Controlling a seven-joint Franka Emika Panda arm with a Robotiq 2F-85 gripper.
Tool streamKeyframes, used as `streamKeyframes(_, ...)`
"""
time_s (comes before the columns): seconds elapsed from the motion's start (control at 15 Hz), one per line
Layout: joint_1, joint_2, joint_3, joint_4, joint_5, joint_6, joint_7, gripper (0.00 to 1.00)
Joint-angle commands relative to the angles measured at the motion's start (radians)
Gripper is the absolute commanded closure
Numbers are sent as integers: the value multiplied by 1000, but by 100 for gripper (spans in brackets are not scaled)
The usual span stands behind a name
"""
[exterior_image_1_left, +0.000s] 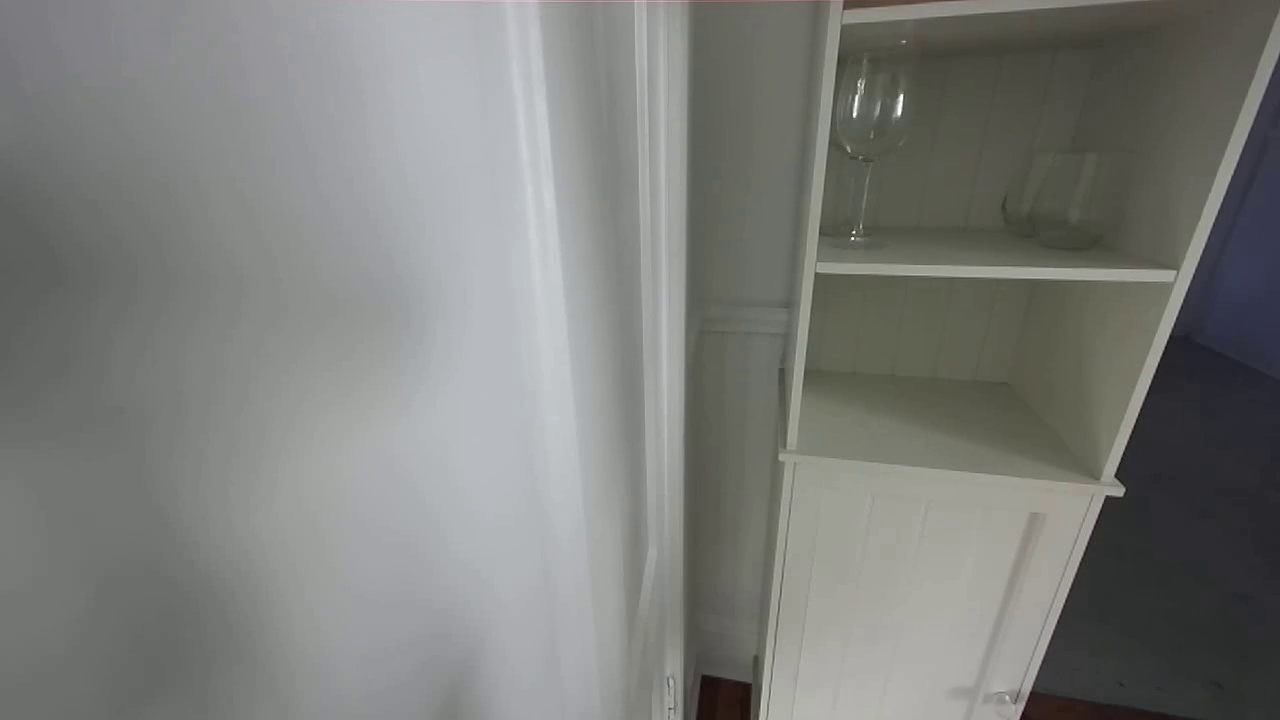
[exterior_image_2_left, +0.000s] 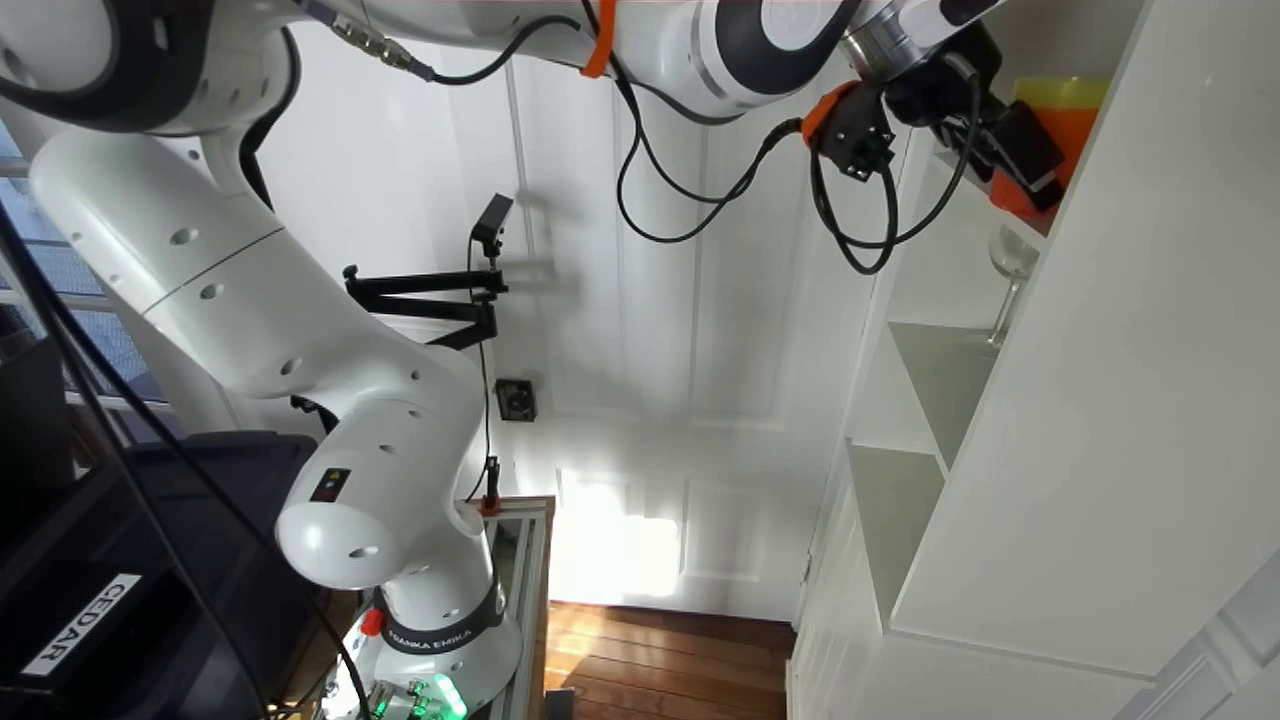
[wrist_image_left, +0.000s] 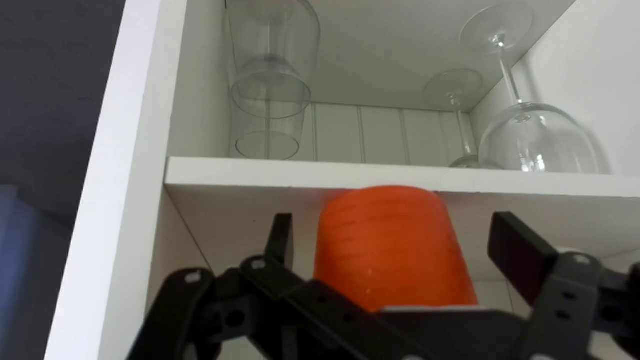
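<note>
An orange cup (wrist_image_left: 395, 245) stands on a white shelf board (wrist_image_left: 350, 175) in the wrist view, which is upside down. My gripper (wrist_image_left: 395, 225) is open, with one black finger on each side of the cup. Gaps show between the cup and both fingers, so nothing is held. The gripper's body hides part of the cup. In an exterior view, the orange cup (exterior_image_2_left: 1065, 135) is on the cabinet's upper shelf with a yellow-green band above it. My gripper (exterior_image_2_left: 1045, 190) overlaps it there. Neither cup nor gripper shows in the remaining exterior view.
A wine glass (exterior_image_1_left: 872, 110) and clear tumblers (exterior_image_1_left: 1075, 205) stand on the shelf below. The white cabinet (exterior_image_2_left: 1090, 400) has a side panel close beside the cup. Its lower door (exterior_image_1_left: 920, 600) is shut. Cables (exterior_image_2_left: 690, 235) hang from the arm. A black camera mount (exterior_image_2_left: 430, 290) stands behind.
</note>
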Motion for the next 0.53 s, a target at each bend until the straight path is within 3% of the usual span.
streamKeyframes(0.0,-13,31,6,25,-12,34,25,2)
streamKeyframes(0.13,-13,39,6,25,-11,44,25,26)
streamKeyframes(0.47,-19,42,-2,24,-13,49,21,57)
